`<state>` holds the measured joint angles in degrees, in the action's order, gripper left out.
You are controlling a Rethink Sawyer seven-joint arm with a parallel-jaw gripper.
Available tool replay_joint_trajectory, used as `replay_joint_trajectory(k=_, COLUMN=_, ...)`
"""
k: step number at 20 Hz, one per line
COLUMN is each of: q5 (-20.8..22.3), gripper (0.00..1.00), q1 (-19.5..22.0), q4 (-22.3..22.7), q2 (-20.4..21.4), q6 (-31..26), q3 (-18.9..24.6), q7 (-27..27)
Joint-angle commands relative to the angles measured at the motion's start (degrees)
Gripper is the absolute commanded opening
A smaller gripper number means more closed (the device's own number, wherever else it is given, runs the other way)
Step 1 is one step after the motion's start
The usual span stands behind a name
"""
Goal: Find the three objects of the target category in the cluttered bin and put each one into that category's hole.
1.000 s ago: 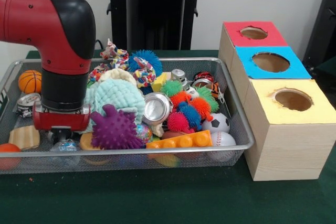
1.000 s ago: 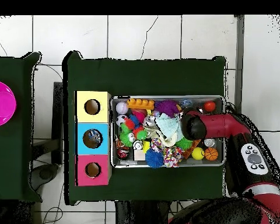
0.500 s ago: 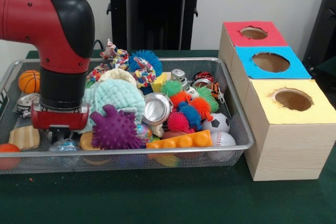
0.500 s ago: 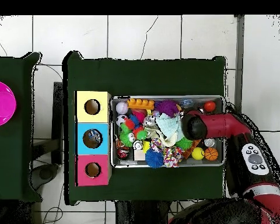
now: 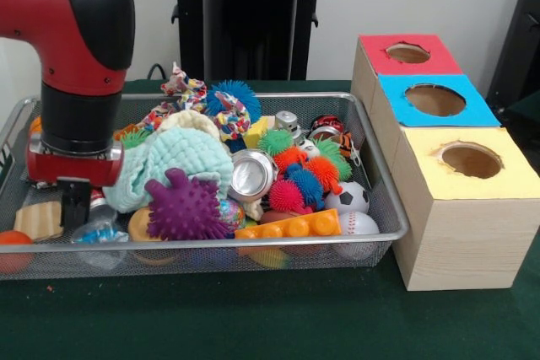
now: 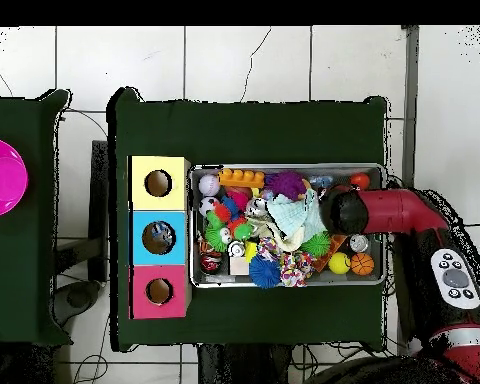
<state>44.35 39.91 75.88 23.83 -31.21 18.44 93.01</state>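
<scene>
The wire mesh bin (image 5: pixel 253 243) sits on the green table, full of toys; it also shows in the overhead view (image 6: pixel 284 283). My gripper (image 5: pixel 83 212) hangs over the bin's left end in the front view. It is shut, but not on the small transparent bottle (image 5: pixel 99 230) with a blue label, which lies in the bin just below and right of the fingers. In the overhead view the arm hides the gripper, but the bottle shows beside it. The blue-topped box's round hole (image 5: pixel 435 99) is to the right of the bin, also seen from overhead (image 6: pixel 159 237). No other bottles show.
A red-topped box (image 5: pixel 407 53) and a yellow-topped box (image 5: pixel 471 160) flank the blue one. In the bin lie a purple spiky ball (image 5: pixel 184 206), a teal cloth (image 5: pixel 177 158), a silver can (image 5: pixel 251 176) and an orange brick (image 5: pixel 291 227). A pink bowl (image 6: pixel 2 177) sits on another table.
The arm has risen and shifted a little left in the front view. The bottle that lay under the gripper still lies in the bin.
</scene>
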Motion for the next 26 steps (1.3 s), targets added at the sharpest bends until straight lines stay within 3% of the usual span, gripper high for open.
replay_joint_trajectory(k=1, q5=-2.57, gripper=0.00, q1=0.91, q4=-0.10, q2=3.19, q6=-9.88, q3=4.44, q7=-13.91)
replay_joint_trajectory(k=11, q5=-5.14, gripper=0.00, q1=1.78, q4=2.03, q2=5.87, q6=-13.32, q3=6.15, q7=-13.26)
replay_joint_trajectory(k=12, q5=-5.66, gripper=1.00, q1=2.39, q4=3.05, q2=5.79, q6=-11.30, q3=6.57, q7=-11.33)
replay_joint_trajectory(k=18, q5=-11.06, gripper=1.00, q1=4.64, q4=5.13, q2=2.73, q6=-10.90, q3=8.55, q7=-6.95)
replay_joint_trajectory(k=26, q5=-9.98, gripper=1.00, q1=6.10, q4=6.92, q2=0.69, q6=-7.54, q3=8.80, q7=-7.98)
